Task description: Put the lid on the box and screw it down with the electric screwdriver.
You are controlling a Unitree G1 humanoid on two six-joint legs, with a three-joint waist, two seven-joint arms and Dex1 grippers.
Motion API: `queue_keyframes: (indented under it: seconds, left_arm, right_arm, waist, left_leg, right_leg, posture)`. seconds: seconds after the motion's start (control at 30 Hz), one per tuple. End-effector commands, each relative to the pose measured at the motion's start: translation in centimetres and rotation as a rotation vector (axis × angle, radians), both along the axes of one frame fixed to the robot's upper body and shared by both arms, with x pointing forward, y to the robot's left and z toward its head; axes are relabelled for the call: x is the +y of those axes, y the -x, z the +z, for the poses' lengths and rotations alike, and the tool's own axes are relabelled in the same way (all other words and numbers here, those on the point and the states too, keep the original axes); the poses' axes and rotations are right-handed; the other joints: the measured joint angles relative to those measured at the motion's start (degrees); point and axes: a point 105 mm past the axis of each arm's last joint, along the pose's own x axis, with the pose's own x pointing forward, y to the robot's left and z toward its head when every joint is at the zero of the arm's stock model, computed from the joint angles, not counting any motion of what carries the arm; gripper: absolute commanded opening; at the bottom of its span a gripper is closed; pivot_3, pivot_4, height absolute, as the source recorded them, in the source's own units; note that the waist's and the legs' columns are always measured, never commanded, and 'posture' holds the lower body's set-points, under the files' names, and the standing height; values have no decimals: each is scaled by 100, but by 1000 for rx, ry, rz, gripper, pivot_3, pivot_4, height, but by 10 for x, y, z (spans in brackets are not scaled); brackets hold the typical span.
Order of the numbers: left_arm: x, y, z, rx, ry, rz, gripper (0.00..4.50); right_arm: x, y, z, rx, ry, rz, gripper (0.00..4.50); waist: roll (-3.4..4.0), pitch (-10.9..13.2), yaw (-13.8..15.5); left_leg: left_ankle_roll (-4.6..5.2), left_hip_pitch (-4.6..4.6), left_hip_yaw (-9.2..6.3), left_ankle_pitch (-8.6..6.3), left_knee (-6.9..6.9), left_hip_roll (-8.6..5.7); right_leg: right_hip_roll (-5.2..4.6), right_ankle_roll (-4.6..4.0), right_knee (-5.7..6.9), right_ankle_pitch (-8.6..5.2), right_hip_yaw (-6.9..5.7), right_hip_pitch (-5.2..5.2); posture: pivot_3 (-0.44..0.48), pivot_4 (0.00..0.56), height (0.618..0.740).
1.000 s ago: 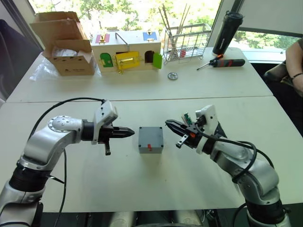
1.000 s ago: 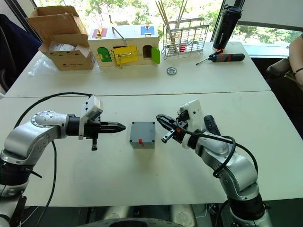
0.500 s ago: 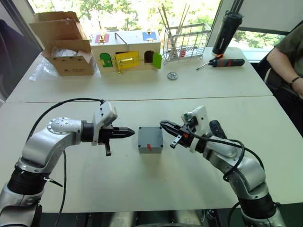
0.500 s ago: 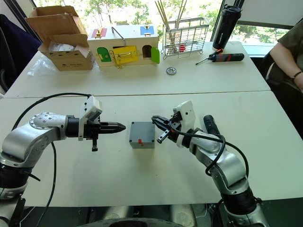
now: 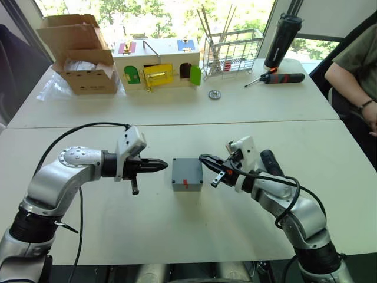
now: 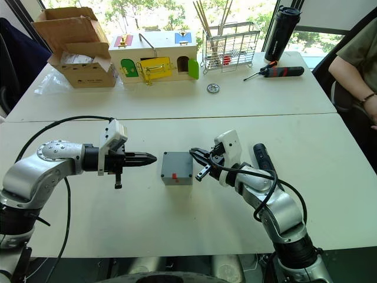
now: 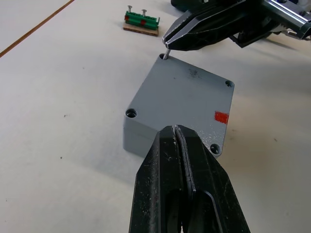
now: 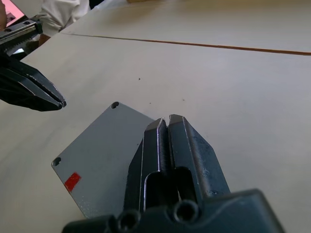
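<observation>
The grey box (image 5: 187, 174) sits mid-table with the lid (image 7: 184, 94) lying flat on it, corner holes showing and a red mark (image 7: 221, 117) on top. My right gripper (image 5: 204, 158) is shut on a small screw (image 7: 166, 52) held at the lid's far corner hole. My left gripper (image 5: 165, 164) is shut and empty, its tips a short way off the box's left side. The electric screwdriver (image 6: 260, 155), a black cylinder, lies on the table just behind my right forearm.
A small green terminal block (image 7: 141, 22) lies beyond the box. At the back stand a cardboard box (image 5: 82, 56), a wooden latch box (image 5: 156, 66), a wire rack (image 5: 232, 52), a black bottle (image 5: 281, 36) and a hand screwdriver (image 5: 277, 78). A person (image 5: 353, 62) sits at right.
My right gripper has moved left and down to the lid's far right corner. The left arm has stayed put. The person at right has leaned further in.
</observation>
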Motion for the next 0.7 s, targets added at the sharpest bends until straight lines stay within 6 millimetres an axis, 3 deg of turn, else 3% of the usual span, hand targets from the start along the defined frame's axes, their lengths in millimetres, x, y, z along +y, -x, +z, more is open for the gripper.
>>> queue_keyframes:
  seconds: [0.03, 0.3, 0.6, 0.7]
  left_arm:
    - [-5, 4, 8, -29, 6, -27, 0]
    - [-11, 5, 9, -26, 16, -43, 0]
    - [-13, 7, 11, -24, 27, -56, 0]
    - [-15, 6, 14, -30, 39, -66, 0]
  right_arm:
    - [5, 1, 6, -33, -13, 19, 64]
    - [7, -1, 7, -38, -9, 26, 64]
    - [3, -2, 17, -65, -22, 7, 3960]
    - [-12, -6, 34, -122, -67, -74, 3960]
  waist:
    - [0, 0, 1]
    - [0, 0, -1]
    - [0, 0, 0]
    - [0, 0, 11]
  left_leg:
    - [0, 0, 0, 0, 0, 0]
    - [0, 0, 0, 0, 0, 0]
    - [-1, 0, 0, 1, 0, 0]
    - [-1, -2, 0, 1, 0, 0]
  right_leg:
    - [0, 0, 0, 0, 0, 0]
    - [0, 0, 0, 0, 0, 0]
    - [0, 0, 1, 0, 0, -1]
    - [0, 0, 1, 0, 0, -1]
  posture:
    - [0, 150, 740]
    - [0, 150, 740]
    - [0, 150, 740]
    - [0, 150, 740]
